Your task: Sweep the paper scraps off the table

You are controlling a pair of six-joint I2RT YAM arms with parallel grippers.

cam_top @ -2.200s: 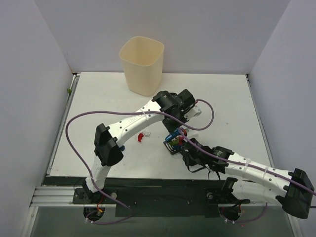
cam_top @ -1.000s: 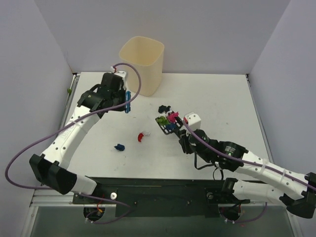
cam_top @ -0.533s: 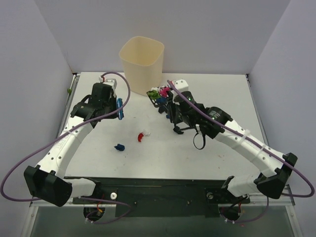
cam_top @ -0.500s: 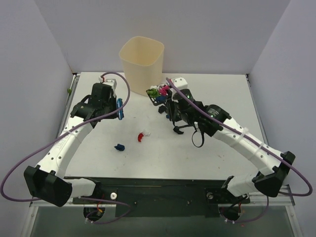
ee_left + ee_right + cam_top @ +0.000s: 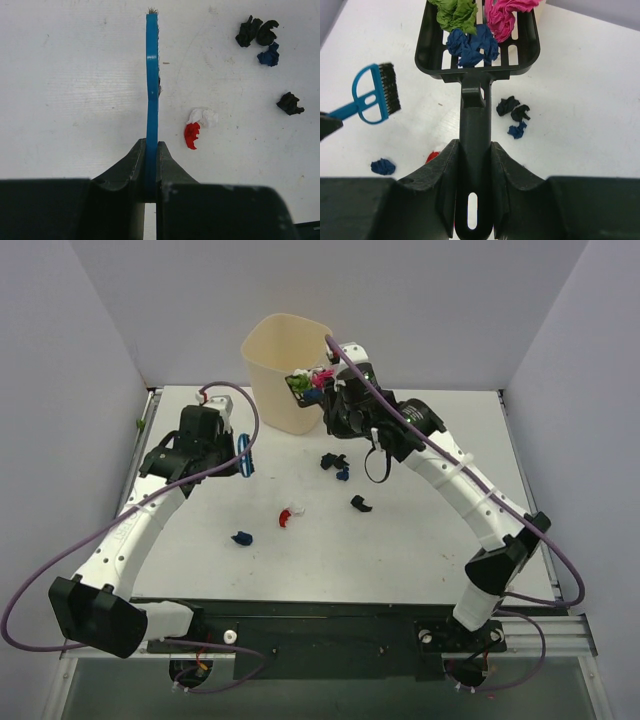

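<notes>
Black scoop (image 5: 470, 74), pinched by right gripper (image 5: 474, 152), holds paper scraps (image 5: 472, 45) at bin (image 5: 270, 390); others lie on table (image 5: 430, 530); left gripper (image 5: 151, 155) pinches brush (image 5: 151, 75).

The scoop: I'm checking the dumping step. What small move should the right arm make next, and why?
Probably tip the scoop forward so its load slides into the bin. The right gripper is shut on its handle, green, blue and magenta paper scraps lie in it, and from above it hangs at the bin's rim, not yet emptied.
</notes>
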